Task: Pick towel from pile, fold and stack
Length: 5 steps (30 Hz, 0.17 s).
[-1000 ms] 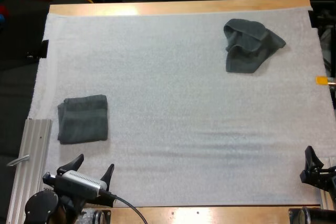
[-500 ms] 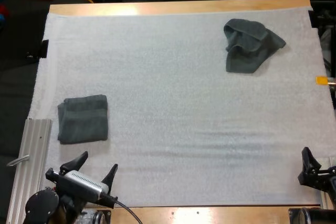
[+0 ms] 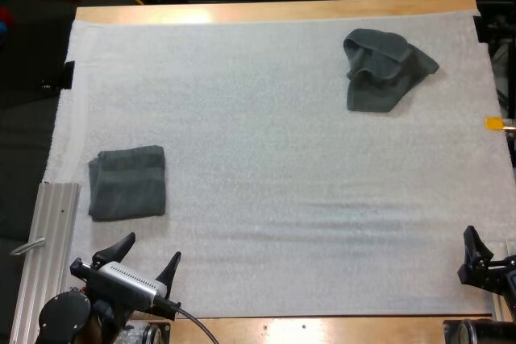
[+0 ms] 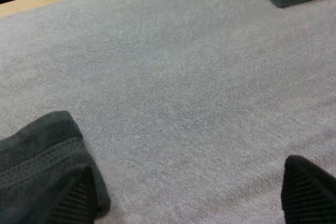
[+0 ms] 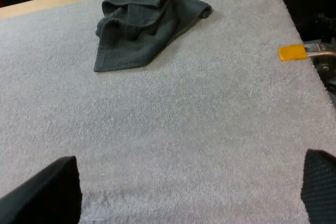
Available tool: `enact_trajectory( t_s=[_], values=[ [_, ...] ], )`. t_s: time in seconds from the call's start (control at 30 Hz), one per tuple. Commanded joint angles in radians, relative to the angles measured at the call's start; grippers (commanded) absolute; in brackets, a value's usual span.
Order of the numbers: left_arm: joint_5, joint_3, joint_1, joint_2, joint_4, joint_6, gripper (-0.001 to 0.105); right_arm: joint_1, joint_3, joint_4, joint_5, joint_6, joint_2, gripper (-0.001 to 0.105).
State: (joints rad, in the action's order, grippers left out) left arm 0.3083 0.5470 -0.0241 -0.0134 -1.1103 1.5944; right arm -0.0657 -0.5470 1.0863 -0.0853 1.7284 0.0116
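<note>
**Status: both arms parked at the near edge, pick of the remaining towel not yet begun**

1. Left gripper (image 3: pixel 151 249): it hangs over the near left edge of the white mat (image 3: pixel 266 167). The jaws are released, spread wide and grasping nothing.

2. Right gripper (image 5: pixel 190 156): it sits at the near right corner of the mat. The jaws are likewise released, with bare mat between them.

3. Folded towel (image 3: pixel 127 182): it lies flat on the mat just beyond my left gripper. In the high view it is apart from the fingers. I judge it to be the start of the stack.

4. Crumpled towel (image 3: pixel 387 68): this is the 1 item left to handle. It lies bunched at the far right of the mat, near the wooden table (image 3: pixel 274 10) edge and well apart from both grippers.

Assessment: the step in hand is the pick. The next move calls for a long reach forward, most likely by my right arm, which is on that side. The open jaws must then descend onto a raised fold of the crumpled towel and close on cloth only, not on the mat.
</note>
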Motion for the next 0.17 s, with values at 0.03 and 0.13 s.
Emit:
enact_trajectory(
  t_s=[0.03, 0.13],
  values=[
    [0.003, -0.001, -0.004, -0.138, 0.017, 0.001, 0.07, 0.001, -0.003, -0.01, 0.0, 0.002, 0.04, 0.082],
    [0.003, -0.001, -0.004, -0.138, 0.017, 0.001, 0.07, 0.001, -0.003, -0.01, 0.0, 0.002, 0.04, 0.082]
  ],
)
